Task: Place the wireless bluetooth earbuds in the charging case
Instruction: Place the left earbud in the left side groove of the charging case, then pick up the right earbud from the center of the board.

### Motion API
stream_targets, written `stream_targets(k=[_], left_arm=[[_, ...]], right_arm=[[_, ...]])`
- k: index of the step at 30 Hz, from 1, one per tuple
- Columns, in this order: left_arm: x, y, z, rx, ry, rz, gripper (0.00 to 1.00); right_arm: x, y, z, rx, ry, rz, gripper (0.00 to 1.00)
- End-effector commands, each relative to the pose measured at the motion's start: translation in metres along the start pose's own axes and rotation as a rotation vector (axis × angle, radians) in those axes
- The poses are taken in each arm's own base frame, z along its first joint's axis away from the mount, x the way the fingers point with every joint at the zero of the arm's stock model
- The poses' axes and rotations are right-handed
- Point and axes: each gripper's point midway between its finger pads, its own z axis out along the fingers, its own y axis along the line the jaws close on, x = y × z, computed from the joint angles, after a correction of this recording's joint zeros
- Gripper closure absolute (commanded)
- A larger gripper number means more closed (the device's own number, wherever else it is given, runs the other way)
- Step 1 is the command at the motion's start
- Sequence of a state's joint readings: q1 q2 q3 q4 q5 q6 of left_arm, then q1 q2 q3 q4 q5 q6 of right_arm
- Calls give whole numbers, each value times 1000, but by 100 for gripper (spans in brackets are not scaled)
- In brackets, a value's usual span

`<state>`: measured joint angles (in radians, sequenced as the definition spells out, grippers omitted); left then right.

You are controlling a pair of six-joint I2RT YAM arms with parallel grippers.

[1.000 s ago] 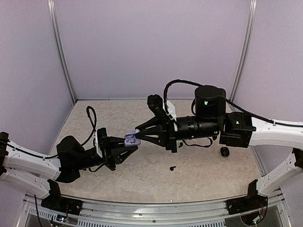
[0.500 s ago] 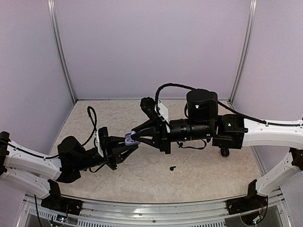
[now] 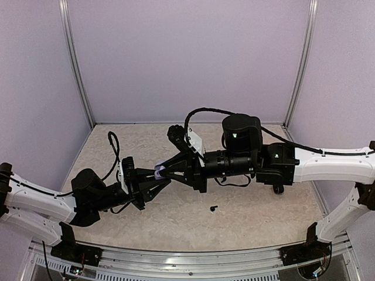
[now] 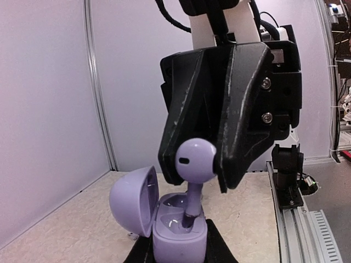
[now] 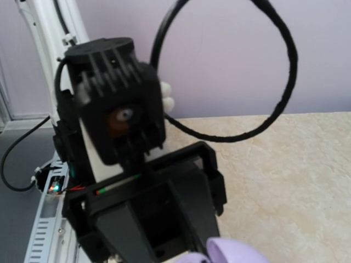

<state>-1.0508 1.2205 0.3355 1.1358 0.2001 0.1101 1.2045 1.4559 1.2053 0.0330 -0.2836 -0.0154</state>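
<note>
My left gripper point(image 3: 157, 179) is shut on the base of a pale lilac charging case point(image 4: 178, 238), held upright above the table with its lid point(image 4: 131, 200) swung open to the left. My right gripper point(image 3: 166, 171) comes in from the right and is shut on the round head of a pale lilac earbud point(image 4: 196, 160). The bud's stem points down with its tip inside the near slot of the case. In the right wrist view only the lid's edge point(image 5: 241, 253) shows at the bottom, in front of the left gripper's body point(image 5: 148, 213).
A small black earbud point(image 3: 213, 208) lies on the beige table point(image 3: 176, 216) in front of the right arm. A black round case point(image 3: 278, 188) sits under the right forearm. Pale lavender walls enclose the table on three sides.
My right arm has moved left, bringing the earbud over to the case in my left gripper. The left gripper has stayed almost still.
</note>
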Motion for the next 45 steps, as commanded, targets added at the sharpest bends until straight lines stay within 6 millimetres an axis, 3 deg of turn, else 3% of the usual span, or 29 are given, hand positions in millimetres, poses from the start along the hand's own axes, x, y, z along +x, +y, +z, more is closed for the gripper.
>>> stream_targets(k=[1, 8, 14, 22, 27, 35, 40, 45], left_arm=[[-16, 1, 0, -9, -61, 4, 100], [-18, 2, -1, -11, -68, 6, 100], [-18, 2, -1, -13, -69, 0, 100], [-20, 5, -5, -18, -88, -22, 100], [-19, 6, -7, -23, -87, -26, 100], [-16, 12, -12, -42, -82, -45, 100], [-13, 17, -15, -66, -69, -54, 100], [-12, 22, -16, -93, -59, -79, 100]], right_arm=[[-3, -1, 4, 16, 11, 11, 88], [4, -5, 7, 38, 39, 19, 88], [11, -8, 12, 53, 78, 28, 83], [8, -15, 12, 86, 83, 54, 64], [4, -11, 8, 70, 67, 44, 61], [-10, -3, -11, 54, 6, 23, 54], [-10, -21, -27, 102, 5, 38, 49], [-7, -53, -55, 172, -6, 118, 46]])
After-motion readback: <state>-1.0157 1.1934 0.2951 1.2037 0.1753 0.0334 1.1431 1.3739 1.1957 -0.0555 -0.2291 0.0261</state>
